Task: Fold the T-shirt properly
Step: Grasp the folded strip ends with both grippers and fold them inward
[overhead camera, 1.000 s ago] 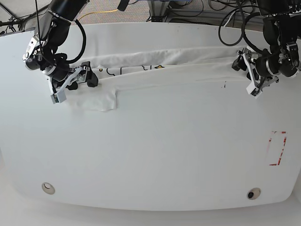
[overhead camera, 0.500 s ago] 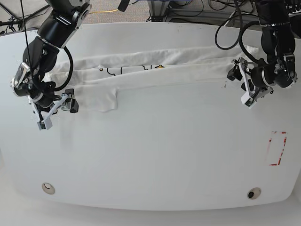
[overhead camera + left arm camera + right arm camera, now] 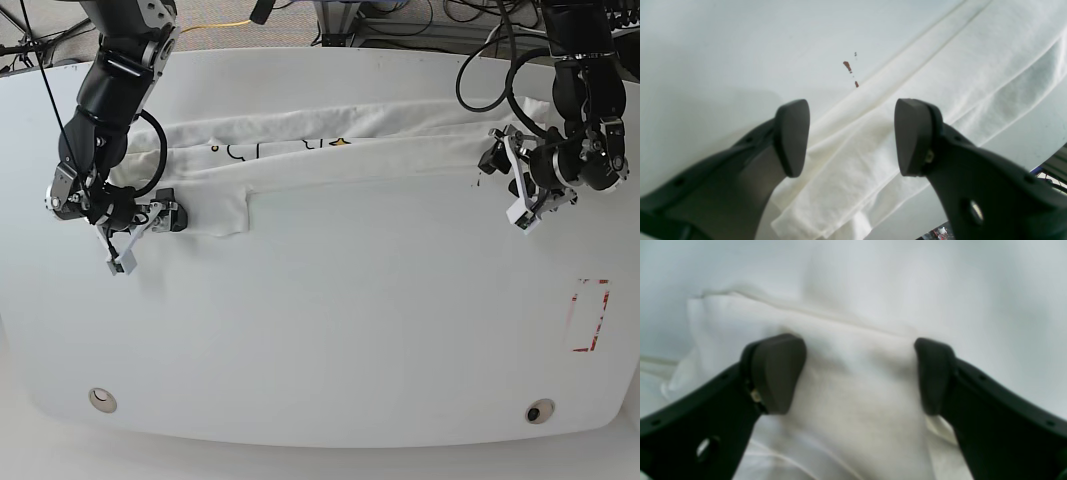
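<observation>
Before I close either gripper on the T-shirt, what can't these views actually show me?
- T-shirt print: base view shows only slivers; the fold covers the rest.
- Right gripper: right wrist view is blurred, so whether the open fingers touch the cloth is unclear.
- Left gripper: left wrist view shows it open over the shirt's end; its height above the cloth cannot be judged.
- Sleeve flap: its left edge is hidden behind the right gripper in the base view.

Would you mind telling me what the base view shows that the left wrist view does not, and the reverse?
Only the base view shows the right gripper open at the sleeve, the printed strip and the red rectangle. Only the left wrist view shows, up close, the left gripper with its jaws apart, holding nothing. Both show the T-shirt folded into a long band on the white table.
</observation>
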